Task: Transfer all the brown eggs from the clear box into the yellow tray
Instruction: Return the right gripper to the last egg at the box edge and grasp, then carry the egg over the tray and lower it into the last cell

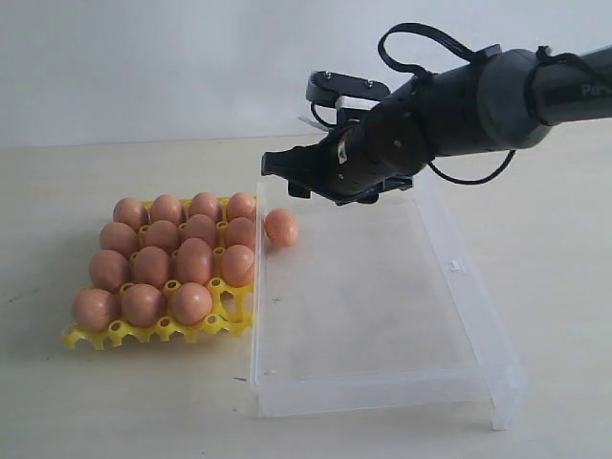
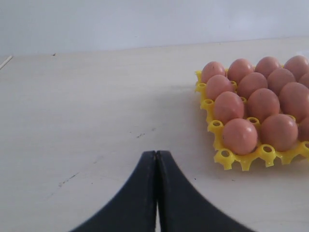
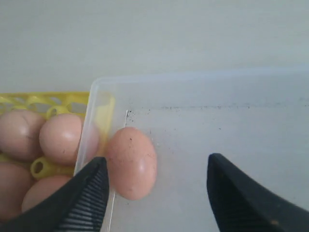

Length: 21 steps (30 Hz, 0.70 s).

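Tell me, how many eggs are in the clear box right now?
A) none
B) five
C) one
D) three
C: just one egg lies in the box, in the corner next to the tray. All the other eggs sit in the tray's cups.
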{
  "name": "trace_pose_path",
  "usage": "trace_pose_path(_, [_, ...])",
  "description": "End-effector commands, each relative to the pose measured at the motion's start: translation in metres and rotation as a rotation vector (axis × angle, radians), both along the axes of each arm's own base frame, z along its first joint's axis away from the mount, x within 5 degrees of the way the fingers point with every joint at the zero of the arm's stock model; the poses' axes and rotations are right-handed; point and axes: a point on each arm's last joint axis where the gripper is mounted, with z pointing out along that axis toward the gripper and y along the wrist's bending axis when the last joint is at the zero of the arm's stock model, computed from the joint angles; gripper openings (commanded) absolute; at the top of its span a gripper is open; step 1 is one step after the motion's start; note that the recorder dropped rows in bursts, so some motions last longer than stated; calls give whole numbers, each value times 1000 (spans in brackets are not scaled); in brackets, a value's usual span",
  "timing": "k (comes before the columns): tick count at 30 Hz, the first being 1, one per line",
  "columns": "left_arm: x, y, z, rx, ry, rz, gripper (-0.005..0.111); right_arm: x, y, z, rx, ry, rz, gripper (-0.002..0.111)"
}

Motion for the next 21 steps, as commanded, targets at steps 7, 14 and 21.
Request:
trace_pose_path(7, [0, 0, 2, -4, -15, -5, 0, 30, 22, -19, -196, 127, 265, 58])
trace_pose_path(14, [0, 0, 2, -4, -15, -5, 0, 40, 33, -17, -205, 144, 336, 52])
trace_pose_path(21, [0, 0, 2, -4, -15, -5, 0, 45, 37, -30, -212, 174, 343, 52])
